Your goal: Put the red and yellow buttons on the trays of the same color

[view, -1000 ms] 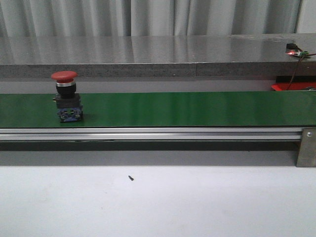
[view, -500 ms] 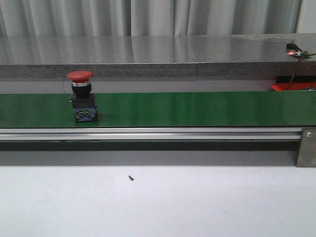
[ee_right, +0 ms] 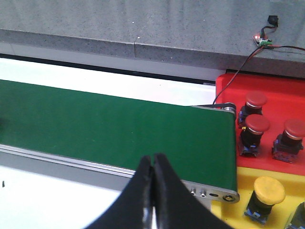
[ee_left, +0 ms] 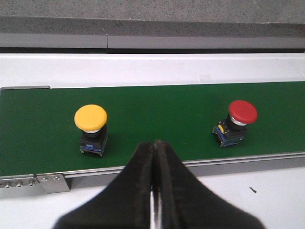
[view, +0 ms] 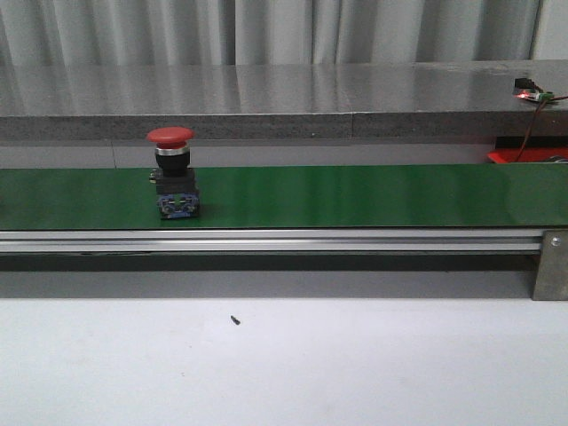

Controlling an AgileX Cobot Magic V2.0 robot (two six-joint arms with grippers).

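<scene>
Riding the green belt (view: 355, 195) rightward, the red button (ee_left: 242, 112) sits beyond the left jaws; yellow button (ee_left: 90, 118) nearby. Both jaws pressed together, empty, awaiting pickup.

Yellow tray (ee_right: 248, 186), corner button (ee_right: 299, 215) cut off.

Belt and bench — the surroundings

A green conveyor belt (view: 355, 195) ran across an aluminium rail (view: 266, 240); behind stood a grey stone counter (view: 266, 98) (small circuit board (view: 531, 91) on it) — curtains (view: 266, 31) beyond.
</scene>
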